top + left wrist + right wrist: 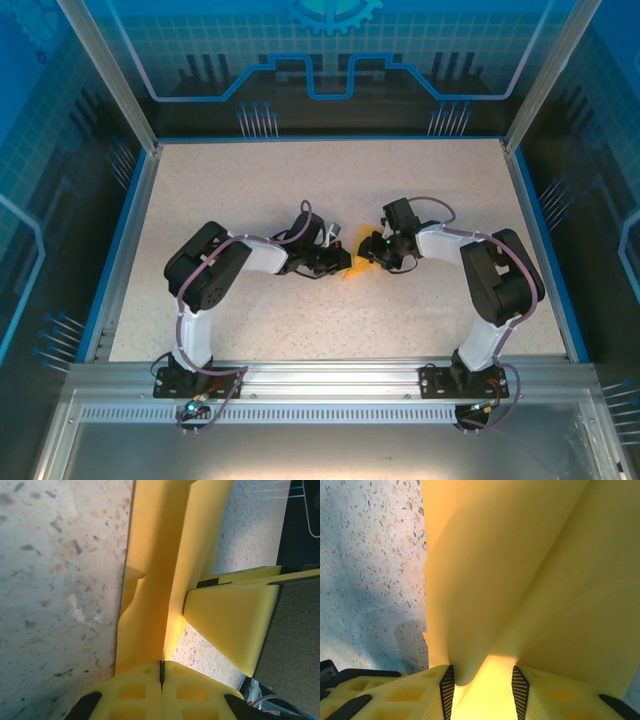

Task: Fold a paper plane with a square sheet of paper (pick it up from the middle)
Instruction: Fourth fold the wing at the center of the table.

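1. Square sheet of paper (352, 268): near the middle of the table (300, 180), bunched between the two claws and already creased, no longer flat.
2. Left claw (161, 672): pressed together, pinching the near end of the paper. From this wrist the paper runs straight away as a long folded strip, with a raised ridge along its length.
3. Right claw (483, 690): jaws part-way spread, straddling a loose hump of paper. The ribbed pads (446, 690) sit at either side of the hump. Cannot tell whether they actually bite it.
4. Key relation: the claws face each other nose to nose across the sheet, left one from the table's left side and right one from its right. The paper's long axis lies roughly across the line joining them. Both are at the paper, so neither arm is the nearer. My judgement is that the next crease depends on the right claw closing square across that ridge while the left one anchors its end.
5. Hard to read:
   - From above, the claws cover most of the sheet (only an orange sliver and one lower corner poke out).
   - Its outline and the number of folds are unclear.
   - Cannot tell whether its lower edge touches the table or hangs just clear.
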Robot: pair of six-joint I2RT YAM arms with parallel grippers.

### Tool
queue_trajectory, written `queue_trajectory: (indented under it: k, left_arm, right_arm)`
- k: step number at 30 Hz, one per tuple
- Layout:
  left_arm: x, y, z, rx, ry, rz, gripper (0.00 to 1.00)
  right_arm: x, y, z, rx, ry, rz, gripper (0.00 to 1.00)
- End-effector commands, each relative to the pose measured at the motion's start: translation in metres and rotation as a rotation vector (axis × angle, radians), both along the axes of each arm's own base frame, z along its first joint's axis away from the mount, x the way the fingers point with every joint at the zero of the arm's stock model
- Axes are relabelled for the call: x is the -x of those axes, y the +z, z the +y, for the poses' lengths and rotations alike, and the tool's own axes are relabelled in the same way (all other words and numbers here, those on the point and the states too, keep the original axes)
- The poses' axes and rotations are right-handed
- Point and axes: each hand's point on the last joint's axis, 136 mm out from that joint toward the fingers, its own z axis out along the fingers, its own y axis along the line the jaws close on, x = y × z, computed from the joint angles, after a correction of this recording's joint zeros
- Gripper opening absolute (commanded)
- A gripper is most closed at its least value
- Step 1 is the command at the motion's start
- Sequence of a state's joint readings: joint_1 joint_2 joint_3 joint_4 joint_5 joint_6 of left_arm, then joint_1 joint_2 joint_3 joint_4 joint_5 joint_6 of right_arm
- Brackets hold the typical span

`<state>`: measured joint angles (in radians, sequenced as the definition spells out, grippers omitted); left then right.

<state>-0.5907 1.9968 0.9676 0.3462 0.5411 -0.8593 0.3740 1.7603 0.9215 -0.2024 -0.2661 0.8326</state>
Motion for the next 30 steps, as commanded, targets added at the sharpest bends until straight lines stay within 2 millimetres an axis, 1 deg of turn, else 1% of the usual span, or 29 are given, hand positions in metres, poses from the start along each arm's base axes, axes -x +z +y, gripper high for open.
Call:
queue_trajectory:
  k: [1,4,9,18,22,24,29,30]
  left_arm:
    - [0.003,-0.017,0.007,0.004,0.022,0.063,0.03]
    - [0.003,-0.020,0.009,0.011,0.039,0.077,0.02]
    - [0.002,-0.023,0.011,0.011,0.051,0.087,0.02]
    - [0.002,-0.025,0.011,0.016,0.050,0.091,0.02]
    - [0.003,-0.023,0.011,0.022,0.042,0.090,0.06]
    - [0.003,-0.022,0.010,0.025,0.039,0.092,0.09]
    - [-0.002,-0.013,0.005,0.059,0.033,0.085,0.32]
    - [-0.003,-0.011,0.004,0.064,0.033,0.084,0.35]
  right_arm:
    - [0.003,-0.006,-0.007,0.003,-0.007,0.008,0.39]
    - [0.002,-0.006,-0.008,-0.003,-0.010,0.005,0.38]
    - [0.003,-0.011,-0.010,0.008,-0.018,0.029,0.37]
    - [0.014,-0.033,-0.021,0.086,-0.039,0.138,0.40]
    - [0.020,-0.041,-0.026,0.120,-0.054,0.186,0.40]
    - [0.023,-0.045,-0.028,0.136,-0.061,0.211,0.40]
    - [0.029,-0.051,-0.031,0.145,-0.074,0.239,0.40]
    - [0.030,-0.051,-0.031,0.145,-0.074,0.241,0.40]
